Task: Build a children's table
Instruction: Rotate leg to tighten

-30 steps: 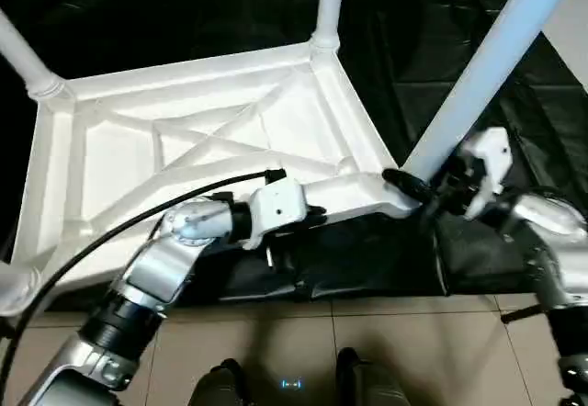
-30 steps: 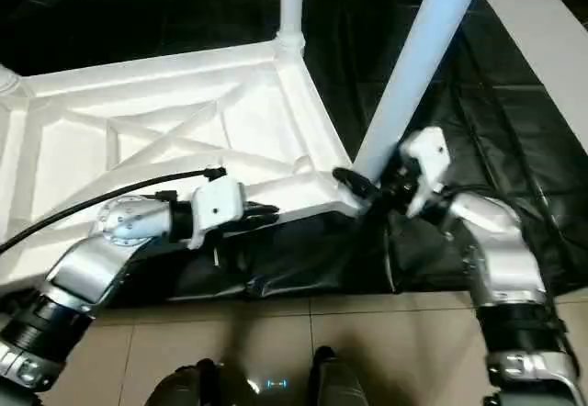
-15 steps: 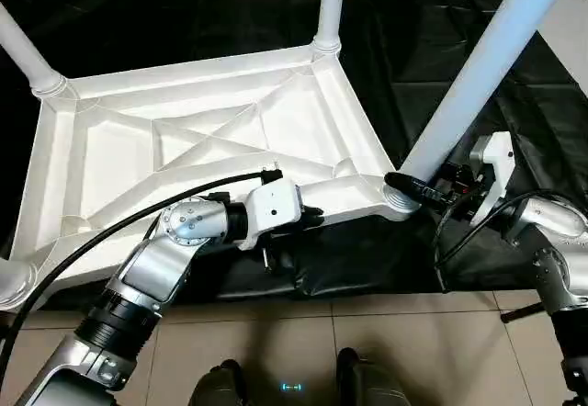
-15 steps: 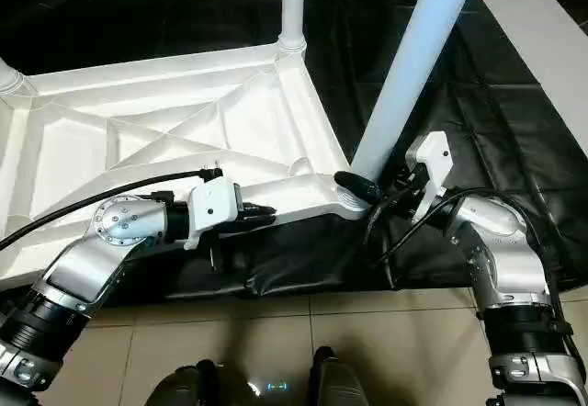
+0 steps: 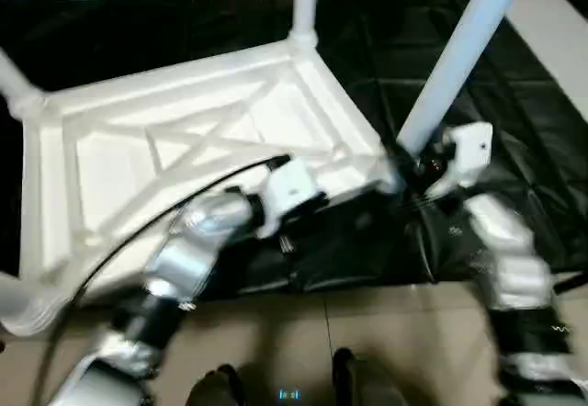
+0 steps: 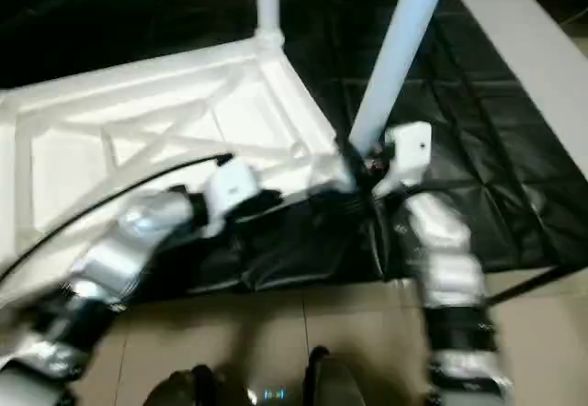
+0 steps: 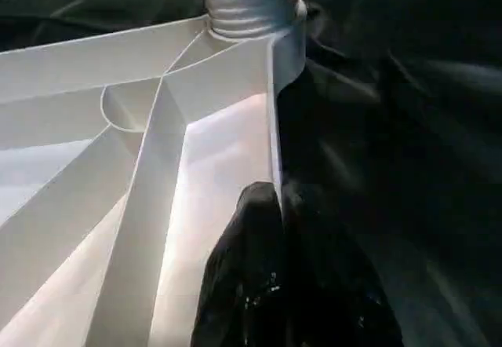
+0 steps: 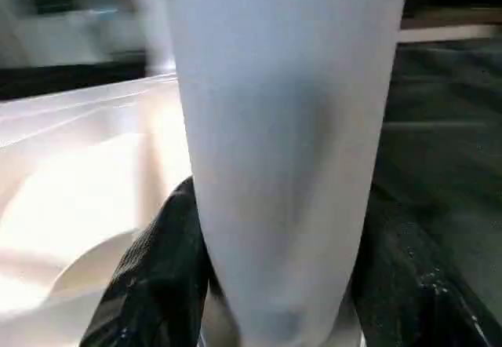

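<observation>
Nearest the camera is a tiled floor (image 5: 386, 332), and beyond it the edge of the black-draped worktop (image 5: 514, 103). The children's table lies on that worktop upside down, its white tabletop (image 5: 184, 140) showing the X-ribbed underside to the head camera. The left gripper (image 7: 278, 206) sits at the tabletop's near rim, a little in from the near right corner; in the left wrist view its black fingers (image 7: 259, 268) are pressed together with the thin upright wall of the rim running into the seam between them, so they appear to pinch that wall. A black cable (image 5: 165, 213) runs back along the left forearm. At the near right corner, the right gripper (image 8: 274, 284) has its fingers (image 8: 149, 276) on either side of the near right leg (image 5: 455, 57), low down just above the corner socket (image 5: 390, 172); they are closed against the tube, one on each flank. That leg rises from the socket and leans toward the upper right in the head views. Farther back, the far right leg (image 5: 304, 2) stands upright in its socket at the far right corner. Another leg (image 5: 14, 80) rises at the far left corner, and one more tube (image 5: 18, 300) shows at the near left corner.
</observation>
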Available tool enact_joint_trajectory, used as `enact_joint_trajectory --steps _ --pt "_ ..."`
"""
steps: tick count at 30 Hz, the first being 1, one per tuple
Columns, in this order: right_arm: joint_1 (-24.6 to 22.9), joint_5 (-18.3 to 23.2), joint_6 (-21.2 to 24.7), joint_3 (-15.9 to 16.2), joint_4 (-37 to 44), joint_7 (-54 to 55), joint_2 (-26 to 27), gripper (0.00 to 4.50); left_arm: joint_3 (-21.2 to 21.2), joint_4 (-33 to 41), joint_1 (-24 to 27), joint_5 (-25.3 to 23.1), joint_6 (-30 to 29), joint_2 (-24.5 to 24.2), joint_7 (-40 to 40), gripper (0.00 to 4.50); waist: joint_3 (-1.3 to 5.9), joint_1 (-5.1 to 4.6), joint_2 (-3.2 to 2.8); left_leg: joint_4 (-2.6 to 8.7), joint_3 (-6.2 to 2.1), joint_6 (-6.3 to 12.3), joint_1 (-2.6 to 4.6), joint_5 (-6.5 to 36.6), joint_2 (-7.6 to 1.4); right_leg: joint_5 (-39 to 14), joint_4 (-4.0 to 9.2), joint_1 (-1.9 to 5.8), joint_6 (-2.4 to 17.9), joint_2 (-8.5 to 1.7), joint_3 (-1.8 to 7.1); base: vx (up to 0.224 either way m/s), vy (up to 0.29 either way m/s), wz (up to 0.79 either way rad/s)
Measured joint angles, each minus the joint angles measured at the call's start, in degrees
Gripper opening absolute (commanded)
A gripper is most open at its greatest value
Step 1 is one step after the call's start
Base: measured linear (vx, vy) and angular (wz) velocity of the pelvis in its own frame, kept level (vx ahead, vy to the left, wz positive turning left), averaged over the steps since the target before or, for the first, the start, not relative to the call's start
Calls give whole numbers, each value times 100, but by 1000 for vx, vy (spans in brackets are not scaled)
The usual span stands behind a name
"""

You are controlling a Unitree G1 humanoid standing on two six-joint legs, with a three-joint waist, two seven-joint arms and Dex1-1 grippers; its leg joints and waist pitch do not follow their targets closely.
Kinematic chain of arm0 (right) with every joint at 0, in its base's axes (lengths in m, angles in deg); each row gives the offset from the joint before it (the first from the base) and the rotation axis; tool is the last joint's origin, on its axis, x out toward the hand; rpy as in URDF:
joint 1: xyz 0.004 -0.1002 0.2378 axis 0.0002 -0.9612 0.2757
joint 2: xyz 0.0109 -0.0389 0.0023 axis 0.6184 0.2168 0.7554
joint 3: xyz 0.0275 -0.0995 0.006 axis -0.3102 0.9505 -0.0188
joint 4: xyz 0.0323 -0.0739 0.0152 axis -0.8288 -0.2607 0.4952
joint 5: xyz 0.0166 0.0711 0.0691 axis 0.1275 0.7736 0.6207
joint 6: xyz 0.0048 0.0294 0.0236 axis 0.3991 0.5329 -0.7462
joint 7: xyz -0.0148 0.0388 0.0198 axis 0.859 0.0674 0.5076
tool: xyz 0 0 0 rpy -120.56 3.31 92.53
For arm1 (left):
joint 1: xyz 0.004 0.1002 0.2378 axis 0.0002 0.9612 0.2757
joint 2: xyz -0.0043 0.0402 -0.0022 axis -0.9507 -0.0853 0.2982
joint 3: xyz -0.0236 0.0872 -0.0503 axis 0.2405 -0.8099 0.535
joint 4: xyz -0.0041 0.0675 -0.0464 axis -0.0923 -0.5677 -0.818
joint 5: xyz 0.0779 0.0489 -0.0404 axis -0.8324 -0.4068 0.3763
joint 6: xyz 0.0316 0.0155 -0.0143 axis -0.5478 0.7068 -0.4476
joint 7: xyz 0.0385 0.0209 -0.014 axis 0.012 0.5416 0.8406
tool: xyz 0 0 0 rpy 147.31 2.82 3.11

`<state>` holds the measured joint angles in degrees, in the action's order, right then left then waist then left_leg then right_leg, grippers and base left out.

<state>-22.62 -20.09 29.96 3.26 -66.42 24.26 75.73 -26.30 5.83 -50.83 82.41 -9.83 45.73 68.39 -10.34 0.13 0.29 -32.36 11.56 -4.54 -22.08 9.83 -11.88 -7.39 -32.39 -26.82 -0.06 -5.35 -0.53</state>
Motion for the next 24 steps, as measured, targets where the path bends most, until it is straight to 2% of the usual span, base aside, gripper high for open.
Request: enact_joint_trajectory --steps 2,5,7,11,14,20,24 --pt "81 -72 -63 -22 -140 212 42 193 -61 -56 -25 -32 -2 101 -85 0 9 0 17 9 -13 0 -4 0 -1 0 32 8 0 2 -11 0 0 0" --pt "148 -123 -59 18 -253 -93 -69 193 -116 -75 -36 -47 71 72 -83 0 14 -8 26 5 -13 0 -8 0 1 2 33 9 0 0 -9 0 0 0" --pt "144 -91 -61 19 -233 -290 -160 249 -149 -76 -34 -54 143 28 -79 0 14 -8 26 6 -11 0 -8 0 1 5 33 9 1 0 -9 0 0 0" --pt "40 158 48 -7 -219 -987 -566 272 -193 60 67 -45 394 -232 135 0 10 13 16 26 -6 1 -8 0 -1 59 27 2 19 3 -17 0 0 0" --pt "-81 381 153 66 -122 -1796 -937 307 -206 167 148 35 684 -494 427 0 4 54 -9 55 -3 5 -13 -2 -6 63 25 -3 20 7 -21 0 0 0" --pt "-582 802 445 205 554 -3501 -1829 307 -191 425 359 354 1099 -968 1040 0 2 162 -36 53 11 48 -20 -9 -8 26 25 -11 25 6 -18 0 0 0" --pt "-710 1008 480 215 754 -4094 -2082 307 -116 459 451 483 1176 -1087 1252 0 1 179 -37 46 16 49 -19 -9 -8 24 22 -11 30 2 -15 0 0 0"
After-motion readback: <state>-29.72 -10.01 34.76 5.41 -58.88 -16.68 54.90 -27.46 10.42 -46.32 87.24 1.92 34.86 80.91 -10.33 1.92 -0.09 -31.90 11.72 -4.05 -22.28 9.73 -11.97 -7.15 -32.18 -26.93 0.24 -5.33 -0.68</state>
